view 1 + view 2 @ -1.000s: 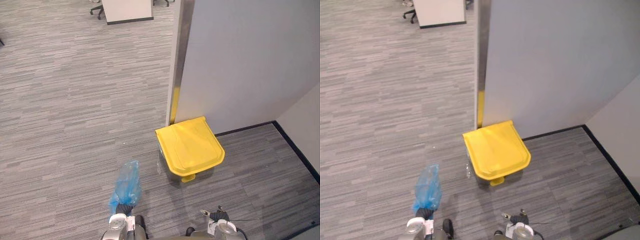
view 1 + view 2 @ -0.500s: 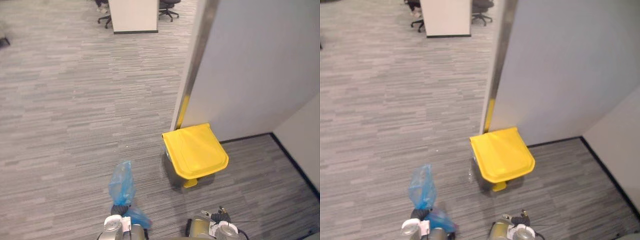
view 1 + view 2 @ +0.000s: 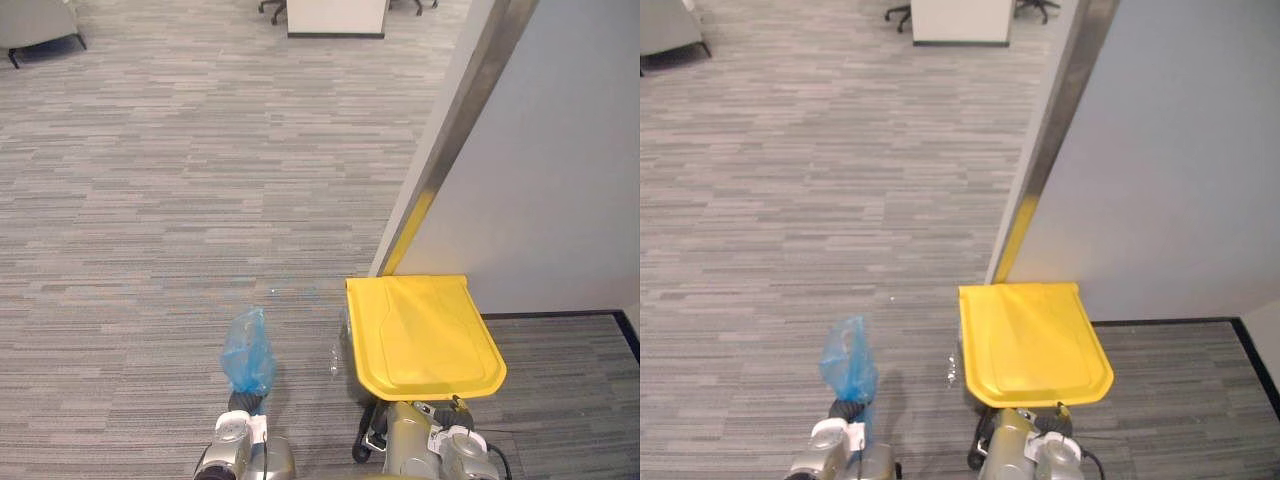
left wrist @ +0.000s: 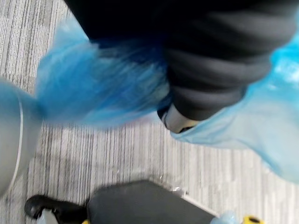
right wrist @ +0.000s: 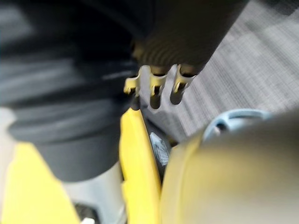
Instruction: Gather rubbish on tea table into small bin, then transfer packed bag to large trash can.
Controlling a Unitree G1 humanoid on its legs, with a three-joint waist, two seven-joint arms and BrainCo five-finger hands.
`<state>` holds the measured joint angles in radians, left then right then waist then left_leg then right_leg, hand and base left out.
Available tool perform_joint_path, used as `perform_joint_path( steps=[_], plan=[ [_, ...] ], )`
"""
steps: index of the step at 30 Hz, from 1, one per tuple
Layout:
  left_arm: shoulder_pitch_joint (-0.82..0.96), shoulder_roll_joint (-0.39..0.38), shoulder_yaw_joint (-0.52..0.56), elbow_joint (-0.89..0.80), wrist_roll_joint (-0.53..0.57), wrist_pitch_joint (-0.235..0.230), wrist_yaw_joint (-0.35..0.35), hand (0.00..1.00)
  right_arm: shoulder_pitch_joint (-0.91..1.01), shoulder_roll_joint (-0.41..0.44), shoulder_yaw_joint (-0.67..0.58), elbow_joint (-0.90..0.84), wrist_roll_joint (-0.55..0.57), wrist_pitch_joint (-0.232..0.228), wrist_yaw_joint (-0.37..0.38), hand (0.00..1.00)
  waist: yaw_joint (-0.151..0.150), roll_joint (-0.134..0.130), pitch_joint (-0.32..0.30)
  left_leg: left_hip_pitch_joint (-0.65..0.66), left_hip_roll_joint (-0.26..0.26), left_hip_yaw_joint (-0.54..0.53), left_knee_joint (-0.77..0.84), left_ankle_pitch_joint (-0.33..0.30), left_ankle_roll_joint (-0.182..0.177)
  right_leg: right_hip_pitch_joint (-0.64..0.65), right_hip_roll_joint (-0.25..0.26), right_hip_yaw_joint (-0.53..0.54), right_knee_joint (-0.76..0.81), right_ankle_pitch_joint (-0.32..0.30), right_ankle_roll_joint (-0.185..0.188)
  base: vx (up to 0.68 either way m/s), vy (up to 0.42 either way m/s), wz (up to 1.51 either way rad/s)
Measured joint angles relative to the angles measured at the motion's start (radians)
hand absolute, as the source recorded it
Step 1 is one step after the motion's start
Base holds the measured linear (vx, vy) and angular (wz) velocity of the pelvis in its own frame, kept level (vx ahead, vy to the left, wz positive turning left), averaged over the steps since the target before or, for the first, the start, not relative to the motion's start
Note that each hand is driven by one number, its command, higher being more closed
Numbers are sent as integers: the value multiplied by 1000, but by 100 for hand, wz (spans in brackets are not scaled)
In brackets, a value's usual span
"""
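A blue plastic bag point(image 3: 248, 350) stands up from my left hand point(image 3: 243, 403), which is shut round its neck at the bottom of the eye views. In the left wrist view the bag's blue film point(image 4: 103, 88) bunches around the hand's dark cover point(image 4: 205, 70). The large trash can with a closed yellow lid point(image 3: 425, 335) stands on the carpet to the right of the bag, against the wall. My right hand point(image 3: 447, 415) hangs at the can's near edge, and its fingers point(image 5: 156, 88) are relaxed and hold nothing above the yellow lid point(image 5: 135, 154).
A grey partition wall point(image 3: 545, 180) with a metal edge post point(image 3: 455, 130) rises behind the can. A white desk base point(image 3: 335, 15) and a grey seat point(image 3: 35, 20) stand far off. A small clear scrap point(image 3: 333, 357) lies by the can's left side. Carpet stretches away to the left.
The camera has swung and moved, so the yellow-lidded can now lies closer, just ahead of my right hand. The blue bag stays held in my left hand.
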<state>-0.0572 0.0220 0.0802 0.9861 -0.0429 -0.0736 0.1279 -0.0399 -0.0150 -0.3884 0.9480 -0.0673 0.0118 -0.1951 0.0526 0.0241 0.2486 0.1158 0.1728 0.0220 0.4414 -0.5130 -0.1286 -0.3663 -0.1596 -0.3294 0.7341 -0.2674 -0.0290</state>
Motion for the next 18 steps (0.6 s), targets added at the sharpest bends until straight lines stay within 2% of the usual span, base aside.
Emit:
perform_joint_path(
  steps=[2, 7, 12, 16, 18],
  plan=[
    [-20, -12, -2, 3, 0, 0, -5, 100, -7, -20, 13, 20, 1, -5, 3, 0, -22, -2, -3, 14, 4, 8, -41, 13, -10, -3, 10, 3, -11, -2, -4, 131, -106, -8],
    [9, 5, -19, 4, 1, 0, -6, 100, 1, -34, 40, 58, 8, -5, 3, 0, -40, -19, -49, 4, 1, 21, -58, 19, -17, -27, 27, 28, -30, -1, -6, -8, -45, -9],
    [42, 12, -31, 7, 1, 0, -18, 100, 15, -35, 38, 87, 7, -3, 5, 0, -43, -31, -59, 18, -2, 6, -60, 36, -32, -6, 21, 24, -22, 1, -9, -24, -40, 9],
    [72, 26, -32, 10, 2, 1, -18, 100, 33, -30, 39, 92, -1, -2, 9, 0, -41, -45, -60, 92, -15, 19, -88, 57, -33, 60, 19, 27, -41, 13, -19, -71, -10, -1],
    [82, 42, -33, 10, 2, -1, -17, 100, 42, -25, 41, 91, -1, -2, 10, 0, -38, -63, -58, 103, -34, 31, -87, 70, -28, 70, 8, 37, -54, 35, -19, -219, 32, -16]
  ],
)
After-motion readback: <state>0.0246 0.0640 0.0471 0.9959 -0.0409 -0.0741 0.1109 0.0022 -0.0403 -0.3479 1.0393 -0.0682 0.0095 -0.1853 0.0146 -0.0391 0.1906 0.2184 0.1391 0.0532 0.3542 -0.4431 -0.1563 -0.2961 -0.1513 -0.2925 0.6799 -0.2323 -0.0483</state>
